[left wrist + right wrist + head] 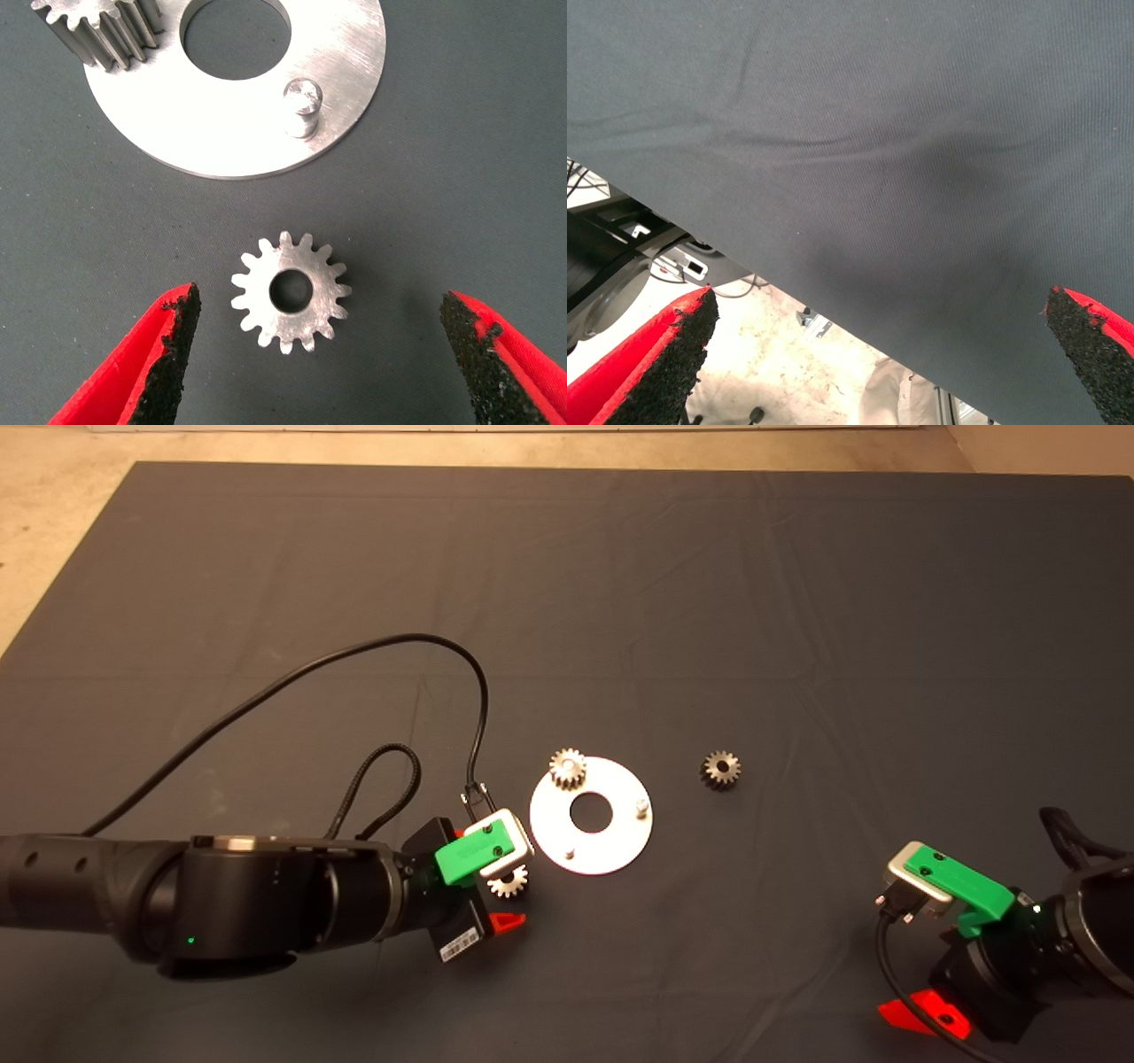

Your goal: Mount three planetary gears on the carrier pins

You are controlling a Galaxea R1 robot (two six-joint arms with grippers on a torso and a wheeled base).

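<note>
Planetary gear [291,293] lies flat, bore up, centred between spread fingers of left gripper [319,354] (released); right gripper [921,1017] parked, also spread.

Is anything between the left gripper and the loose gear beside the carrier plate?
Nothing visible. The left gripper is open, its fingers either side of the gear, which lies flat on the mat just off the carrier plate.

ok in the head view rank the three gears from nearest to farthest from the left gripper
1. The loose gear on the mat, right under the open left gripper.
2. The gear on the plate, seated at the far rim of the plate.
3. The dark gear, alone on the mat beyond the plate's right side.
</note>
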